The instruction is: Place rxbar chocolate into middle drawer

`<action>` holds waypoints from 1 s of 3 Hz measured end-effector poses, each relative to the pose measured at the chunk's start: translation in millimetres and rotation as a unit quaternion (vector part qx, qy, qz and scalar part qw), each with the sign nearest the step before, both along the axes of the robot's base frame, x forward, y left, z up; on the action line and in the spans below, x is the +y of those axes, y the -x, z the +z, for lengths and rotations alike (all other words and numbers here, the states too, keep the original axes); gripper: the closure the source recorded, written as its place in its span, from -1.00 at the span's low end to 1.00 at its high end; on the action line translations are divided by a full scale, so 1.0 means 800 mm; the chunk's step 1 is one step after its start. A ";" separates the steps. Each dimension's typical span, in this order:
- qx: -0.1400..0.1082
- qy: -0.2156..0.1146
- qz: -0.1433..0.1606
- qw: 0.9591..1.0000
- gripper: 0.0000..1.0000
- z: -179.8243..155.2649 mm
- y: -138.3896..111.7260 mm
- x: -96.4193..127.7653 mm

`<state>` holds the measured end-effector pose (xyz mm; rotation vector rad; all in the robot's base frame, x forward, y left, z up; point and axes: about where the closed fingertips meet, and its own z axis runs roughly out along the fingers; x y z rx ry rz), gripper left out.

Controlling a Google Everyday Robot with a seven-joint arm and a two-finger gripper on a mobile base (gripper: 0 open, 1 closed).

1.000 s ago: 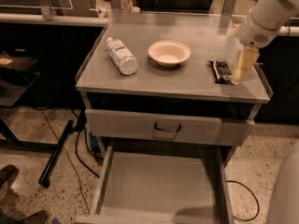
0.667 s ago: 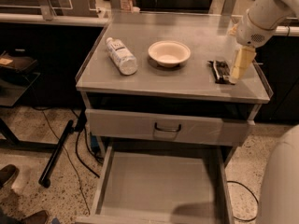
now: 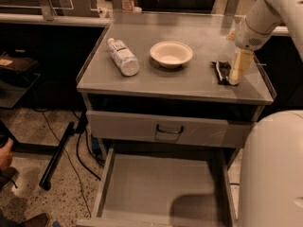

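The rxbar chocolate [image 3: 220, 72], a small flat black bar with white print, lies on the grey cabinet top [image 3: 184, 77] near its right edge. My gripper [image 3: 235, 77] hangs from the white arm and reaches down right beside the bar's right side, its cream tip at the cabinet top. The middle drawer [image 3: 158, 186] stands pulled out below, a wide shallow grey tray with a bare floor and nothing in it.
A white bowl [image 3: 171, 54] sits at the middle of the top and a clear plastic bottle [image 3: 122, 56] lies to its left. A shut drawer front with a dark loop handle [image 3: 169, 129] is above the open drawer. A white robot part [image 3: 274, 174] fills the lower right.
The gripper has stayed by the bar at nearly the same spot. The white robot part at the lower right has come further into view.
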<state>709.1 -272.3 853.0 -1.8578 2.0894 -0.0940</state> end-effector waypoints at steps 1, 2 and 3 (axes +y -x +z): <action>0.002 0.002 0.000 1.000 -1.00 -0.014 -0.008 -0.010; 0.008 0.001 -0.004 1.000 -1.00 -0.031 -0.012 -0.022; 0.013 0.001 -0.004 1.000 -1.00 -0.043 -0.015 -0.029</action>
